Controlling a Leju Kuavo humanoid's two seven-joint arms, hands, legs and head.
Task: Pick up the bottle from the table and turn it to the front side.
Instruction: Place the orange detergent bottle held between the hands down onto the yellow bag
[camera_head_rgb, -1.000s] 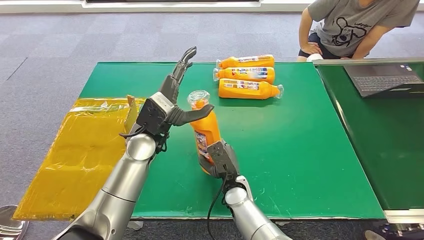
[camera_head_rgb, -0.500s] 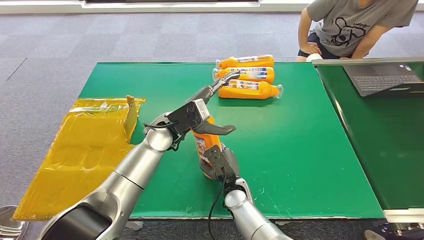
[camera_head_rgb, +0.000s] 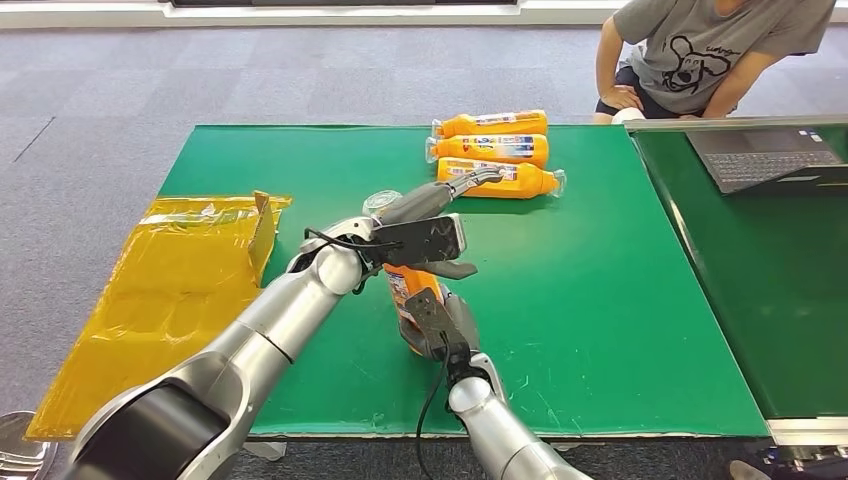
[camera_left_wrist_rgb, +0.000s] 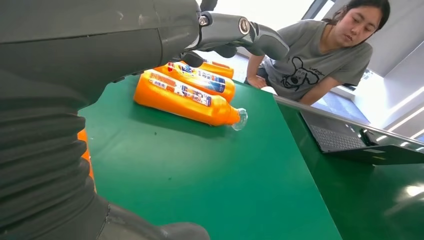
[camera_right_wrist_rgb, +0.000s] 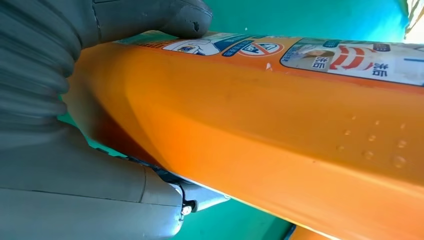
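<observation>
Two-handed work under way: right hand (camera_head_rgb: 437, 318) grips the upright orange bottle (camera_head_rgb: 408, 290) low on the green surface (camera_head_rgb: 600, 300); left hand (camera_head_rgb: 430, 225), fingers spread, reaches across its top, likely needing to close before turning.
</observation>
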